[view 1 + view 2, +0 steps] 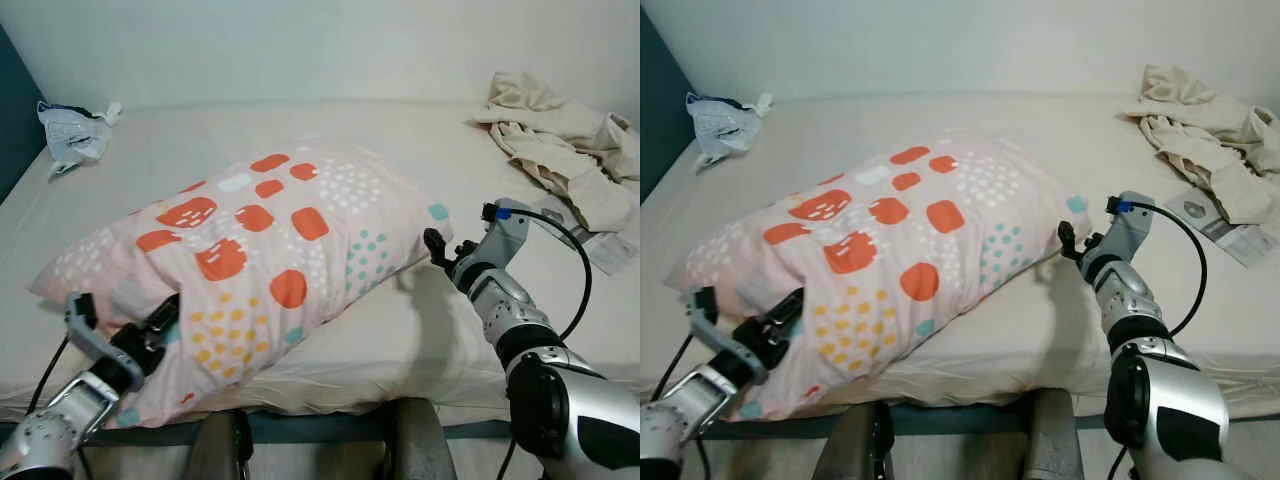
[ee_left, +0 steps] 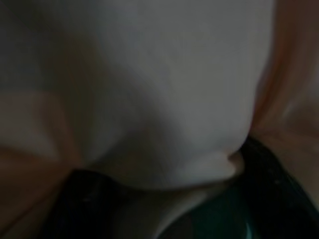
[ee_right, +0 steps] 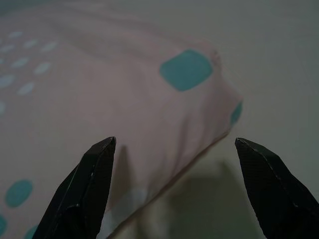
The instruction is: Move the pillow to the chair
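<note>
With the pillow [image 1: 250, 260] pinched at its near corner by the left gripper [image 1: 150, 335] and the right gripper [image 3: 174, 194] spread wide, just short of the pillow's far corner — nothing held — a one-sided lift is risked, and the pillow could be dragged or dropped.

You can't see the left end effector [image 1: 150, 335] tips; the pillow [image 1: 260, 250] covers them. At the right of the frame, the crumpled cloth [image 1: 560, 150] runs off the edge.
</note>
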You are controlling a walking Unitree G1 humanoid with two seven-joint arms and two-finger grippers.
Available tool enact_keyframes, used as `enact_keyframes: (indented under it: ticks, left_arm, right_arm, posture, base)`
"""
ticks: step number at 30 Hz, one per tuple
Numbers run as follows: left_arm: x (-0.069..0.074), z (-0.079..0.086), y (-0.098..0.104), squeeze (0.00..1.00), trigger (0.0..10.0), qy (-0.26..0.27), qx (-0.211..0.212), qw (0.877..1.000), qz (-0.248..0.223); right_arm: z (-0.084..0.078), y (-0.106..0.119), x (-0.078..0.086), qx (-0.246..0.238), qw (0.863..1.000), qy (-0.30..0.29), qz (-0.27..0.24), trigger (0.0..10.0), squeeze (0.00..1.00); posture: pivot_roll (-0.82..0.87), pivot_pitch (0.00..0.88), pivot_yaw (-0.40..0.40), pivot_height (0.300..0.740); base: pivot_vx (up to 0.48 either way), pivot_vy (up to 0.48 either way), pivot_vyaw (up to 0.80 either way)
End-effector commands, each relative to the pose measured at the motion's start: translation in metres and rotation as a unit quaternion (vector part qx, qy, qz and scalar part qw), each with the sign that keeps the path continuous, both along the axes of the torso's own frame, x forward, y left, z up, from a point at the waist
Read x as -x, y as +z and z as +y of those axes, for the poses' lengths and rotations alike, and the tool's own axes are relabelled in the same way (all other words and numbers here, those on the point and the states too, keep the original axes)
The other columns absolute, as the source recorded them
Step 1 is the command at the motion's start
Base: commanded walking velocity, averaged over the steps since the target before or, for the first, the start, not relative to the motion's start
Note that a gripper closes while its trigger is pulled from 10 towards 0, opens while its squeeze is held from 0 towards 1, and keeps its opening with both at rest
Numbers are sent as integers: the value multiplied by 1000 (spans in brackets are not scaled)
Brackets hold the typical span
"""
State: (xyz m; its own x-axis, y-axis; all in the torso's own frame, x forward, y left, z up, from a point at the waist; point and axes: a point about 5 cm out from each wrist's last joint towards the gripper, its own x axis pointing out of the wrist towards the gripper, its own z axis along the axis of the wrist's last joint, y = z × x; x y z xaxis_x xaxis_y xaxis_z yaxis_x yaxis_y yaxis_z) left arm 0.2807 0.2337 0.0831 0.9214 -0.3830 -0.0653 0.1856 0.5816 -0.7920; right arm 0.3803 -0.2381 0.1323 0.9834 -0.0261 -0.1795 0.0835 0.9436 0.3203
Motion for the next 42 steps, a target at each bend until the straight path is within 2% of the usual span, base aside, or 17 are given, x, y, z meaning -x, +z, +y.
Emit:
enact_keyframes:
  ticks: [1, 5, 13, 15, 16, 17, 21, 22, 26, 28, 29, 30, 32, 33, 37, 40, 42]
  left_arm:
    - [-6, -18, -7, 0, 0, -28, -31, 999, 25]
    - [-7, -29, -12, 0, 0, -81, -92, 992, 28]
    - [4, -40, -6, 0, 0, -189, -129, 973, 10]
    - [17, -41, -3, 0, 0, -274, -153, 949, 0]
    - [27, -39, -2, 0, 0, -331, -164, 929, 0]
    - [27, -39, -2, 0, 0, -331, -164, 929, 0]
    - [56, -20, 3, 0, 0, -468, -198, 861, 26]
    - [56, -20, 3, 0, 0, -468, -198, 861, 26]
    - [80, 23, 10, 0, 0, -554, -268, 783, 91]
    - [80, 23, 10, 0, 0, -554, -268, 783, 91]
    - [92, 53, 14, 0, 0, -582, -323, 733, 140]
    - [92, 53, 14, 0, 0, -582, -323, 733, 140]
    - [99, 76, 18, 0, 0, -594, -365, 695, 177]
    - [99, 76, 18, 0, 0, -594, -365, 695, 177]
    - [102, 119, 25, 0, 0, -577, -466, 624, 247]
    - [99, 129, 24, 0, 0, -562, -505, 604, 254]
    - [87, 127, 21, 0, 0, -524, -540, 619, 225]
  right_arm:
    - [-1, -9, 4, -6, 1000, -3, 15, 10000, 0]
    - [-3, -11, 6, -6, 1000, -6, 17, 10000, 0]
    - [-5, -14, 8, -6, 1000, -9, 19, 10000, 0]
    - [-5, -14, 8, -6, 1000, -10, 20, 10000, 0]
    - [-6, -14, 8, -5, 1000, -10, 20, 10000, 0]
    - [-6, -14, 8, -5, 1000, -10, 20, 10000, 0]
    - [-7, -13, 8, -4, 1000, -11, 19, 10000, 0]
    - [-7, -13, 8, -4, 1000, -11, 19, 10000, 0]
    - [-11, -10, 8, -1, 1000, -14, 16, 10000, 0]
    - [-11, -10, 8, -1, 1000, -14, 16, 10000, 0]
    - [-19, -6, 8, 1, 1000, -23, 12, 10000, 0]
    - [-19, -6, 8, 1, 1000, -23, 12, 10000, 0]
    - [-26, -3, 10, 3, 999, -34, 9, 10000, 0]
    - [-26, -3, 10, 3, 999, -34, 9, 10000, 0]
    - [-41, 4, 12, 10, 999, -52, 2, 10000, 0]
    - [-45, 7, 12, 9, 998, -59, -4, 10000, 0]
    - [-48, 11, 11, 3, 998, -65, -11, 10000, 0]
  posture:
    - [67, 170, 5, 581]
    - [68, 162, 13, 581]
    - [67, 156, 16, 581]
    - [67, 154, 14, 581]
    - [68, 154, 14, 581]
    - [68, 154, 14, 581]
    - [74, 157, 15, 581]
    - [74, 157, 15, 581]
    - [79, 158, 16, 581]
    - [79, 158, 16, 581]
    - [83, 159, 15, 581]
    - [83, 159, 15, 581]
    - [83, 158, 13, 581]
    - [83, 158, 13, 581]
    - [84, 163, 9, 581]
    - [86, 166, 7, 581]
    - [85, 169, 8, 581]
  base:
    - [0, 0, 0]
    - [0, 0, 0]
    - [0, 0, 0]
    - [0, 0, 0]
    - [0, 0, 0]
    - [0, 0, 0]
    - [0, 0, 0]
    - [0, 0, 0]
    - [0, 0, 0]
    - [0, 0, 0]
    - [0, 0, 0]
    - [0, 0, 0]
    - [0, 0, 0]
    - [0, 0, 0]
    - [0, 0, 0]
    - [0, 0, 0]
    - [0, 0, 0]
